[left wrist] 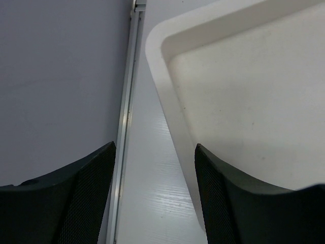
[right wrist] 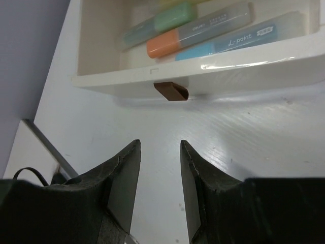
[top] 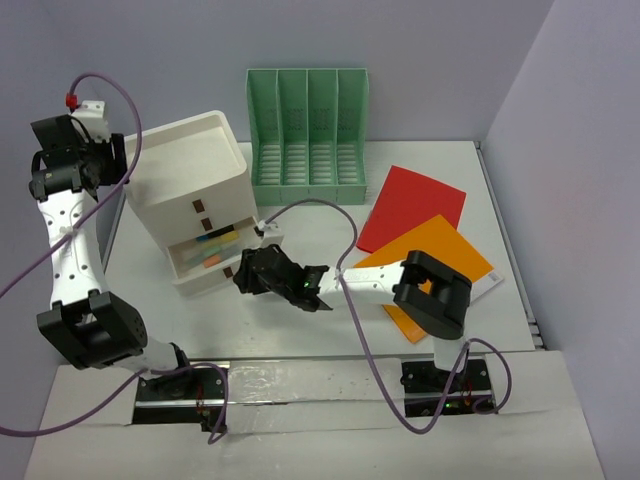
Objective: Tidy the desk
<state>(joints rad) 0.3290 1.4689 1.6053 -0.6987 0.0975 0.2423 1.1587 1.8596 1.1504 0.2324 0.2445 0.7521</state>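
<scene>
The desk (top: 310, 238) is a white tabletop. A white three-drawer box (top: 190, 165) stands on it at the left, its lower drawer (top: 205, 258) pulled out with several highlighters (right wrist: 198, 31) inside. My right gripper (top: 244, 280) sits low just in front of that drawer. It is partly closed with nothing between its fingers (right wrist: 160, 143), facing the brown handle (right wrist: 171, 91) a short way off. My left gripper (top: 115, 158) is raised at the box's upper left corner. It is open (left wrist: 155, 147) over the strip of desk (left wrist: 147, 173) beside the box top (left wrist: 244, 91).
A green slotted file holder (top: 308, 125) stands at the back. A red sheet (top: 412, 205) and an orange sheet (top: 425, 262) lie at the right, partly under the right arm's elbow. A metal edge rail (left wrist: 127, 101) borders the desk on the left, next to the wall.
</scene>
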